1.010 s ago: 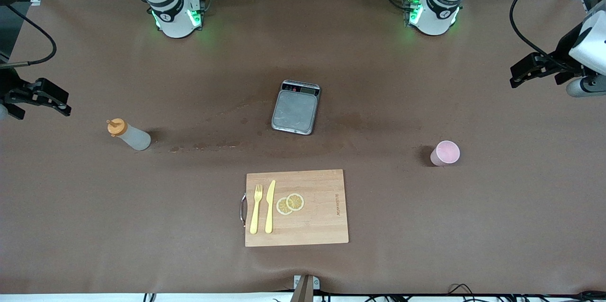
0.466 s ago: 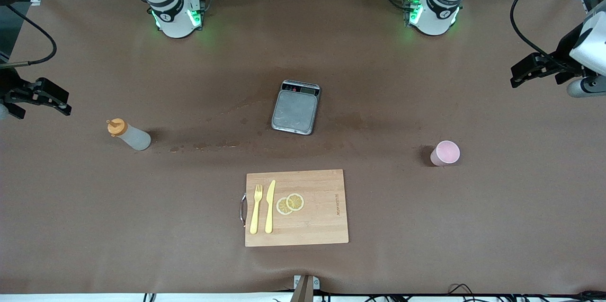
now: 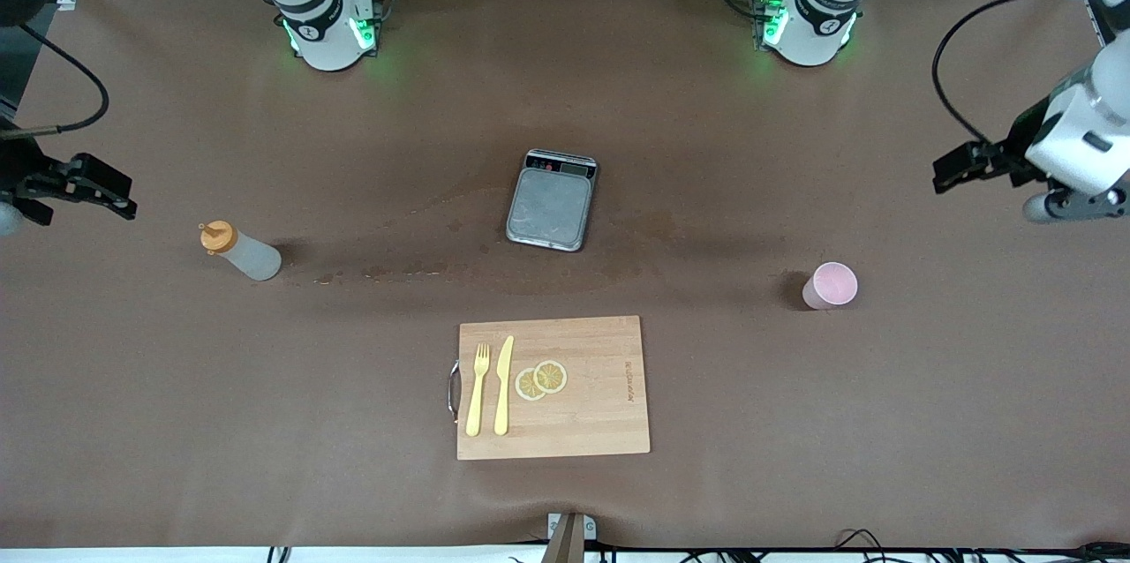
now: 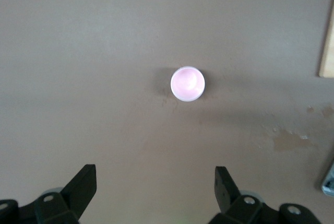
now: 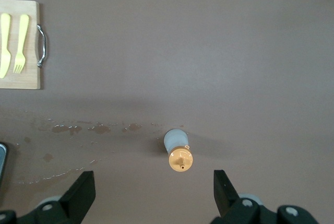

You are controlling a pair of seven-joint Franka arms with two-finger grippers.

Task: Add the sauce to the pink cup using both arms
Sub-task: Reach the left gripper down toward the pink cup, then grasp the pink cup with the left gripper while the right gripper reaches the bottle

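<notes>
Standing upright, sauce (image 3: 241, 251) and pink cup (image 3: 830, 285) sit apart from the wide-open, empty right pincer (image 3: 115, 197) and left pincer (image 3: 949, 173).

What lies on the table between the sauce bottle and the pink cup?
In the front view, brown spill stains and the scale's nearer edge lie between the sauce bottle and the pink cup.

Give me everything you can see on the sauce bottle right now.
The sauce bottle is a small translucent whitish-grey plastic squeeze bottle with an orange nozzle cap, cap still on. It stands upright on the brown table cover toward the right arm's end, apart from the scale. Dried spill marks lie nearby. Nothing touches it.
</notes>
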